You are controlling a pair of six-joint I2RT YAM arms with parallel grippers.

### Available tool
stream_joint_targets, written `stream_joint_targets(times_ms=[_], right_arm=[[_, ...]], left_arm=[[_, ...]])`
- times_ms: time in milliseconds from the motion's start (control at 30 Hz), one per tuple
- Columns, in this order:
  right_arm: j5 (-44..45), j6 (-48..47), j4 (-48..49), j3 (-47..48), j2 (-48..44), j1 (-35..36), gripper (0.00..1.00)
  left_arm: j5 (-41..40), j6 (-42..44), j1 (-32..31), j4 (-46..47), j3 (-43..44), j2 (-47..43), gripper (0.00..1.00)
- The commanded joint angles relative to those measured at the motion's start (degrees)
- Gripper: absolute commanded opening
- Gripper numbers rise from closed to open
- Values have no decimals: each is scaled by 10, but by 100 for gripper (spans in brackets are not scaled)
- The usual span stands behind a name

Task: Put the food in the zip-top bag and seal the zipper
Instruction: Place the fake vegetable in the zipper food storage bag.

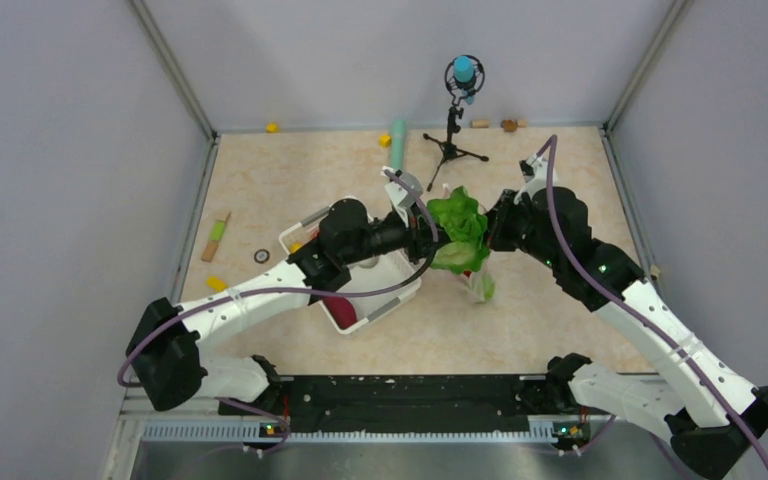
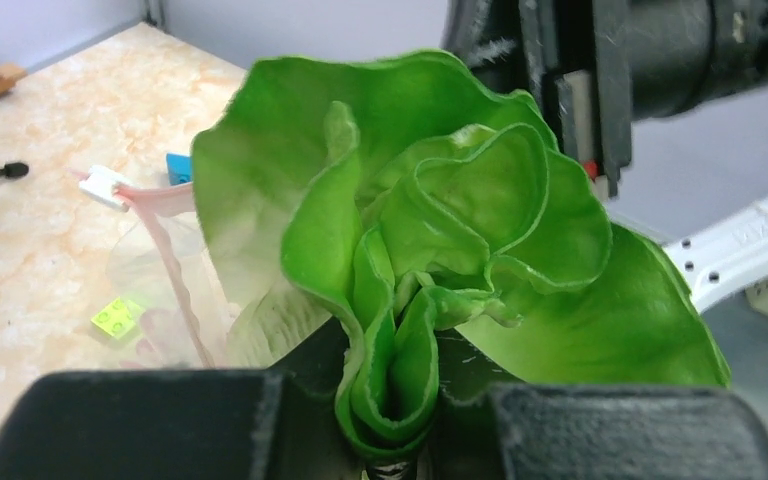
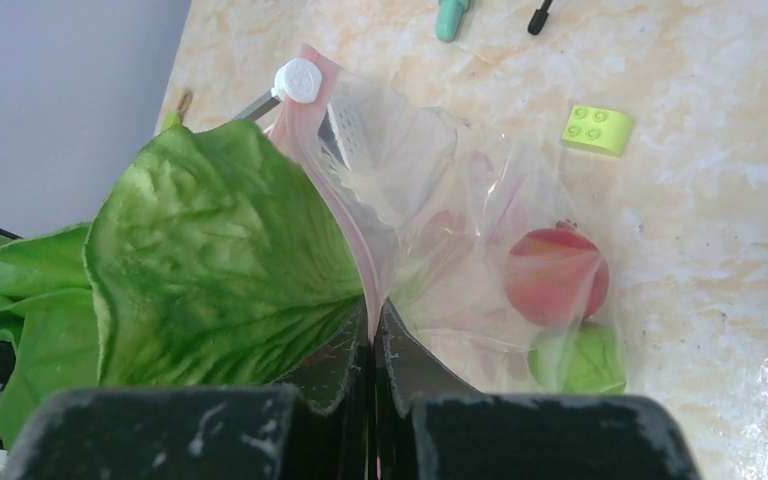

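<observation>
The left hand (image 2: 390, 415) pinches the green leafy cabbage (image 2: 430, 220) by its base, holding it up beside the mouth of the zip-top bag (image 3: 460, 220). The right hand (image 3: 373, 375), pressed together, clamps the bag at its pinkish zipper (image 3: 345, 230). A red apple (image 3: 555, 275) and a green piece (image 3: 580, 360) sit inside, over the worktop (image 3: 720, 250).

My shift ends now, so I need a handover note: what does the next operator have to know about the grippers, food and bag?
Left gripper: shut on the cabbage by its base, at the mouth of the bag.
Right gripper: shut on the zipper edge.
Done: red apple and a green piece are in the bag.
To do: push the cabbage in, add the red piece from the basket, seal.
</observation>
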Motion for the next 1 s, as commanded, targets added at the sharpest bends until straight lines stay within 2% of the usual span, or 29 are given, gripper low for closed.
stream_joint_targets(times_ms=[0,100,233,400,467,533,767,867,967], right_arm=[[-32,9,90,43,-11,8,0],[-26,16,94,41,-12,8,0],[-2,28,94,37,-20,8,0],[21,36,102,24,-27,8,0],[26,34,102,25,-25,8,0],[29,33,103,25,-22,8,0],[33,28,103,23,-12,8,0],[38,27,101,21,-10,8,0],[49,23,98,20,-8,7,0]], left_arm=[[-72,-48,-17,-114,64,33,0],[-154,-80,-17,-181,106,56,0],[-171,-108,-17,-203,117,73,0],[-244,-119,-17,-271,141,77,0],[-238,-110,-18,-282,144,77,0],[-199,-95,-18,-282,144,73,1],[-126,-61,-18,-279,134,31,62],[-122,-53,-18,-276,127,2,80],[-132,-47,-18,-280,122,-25,85]])
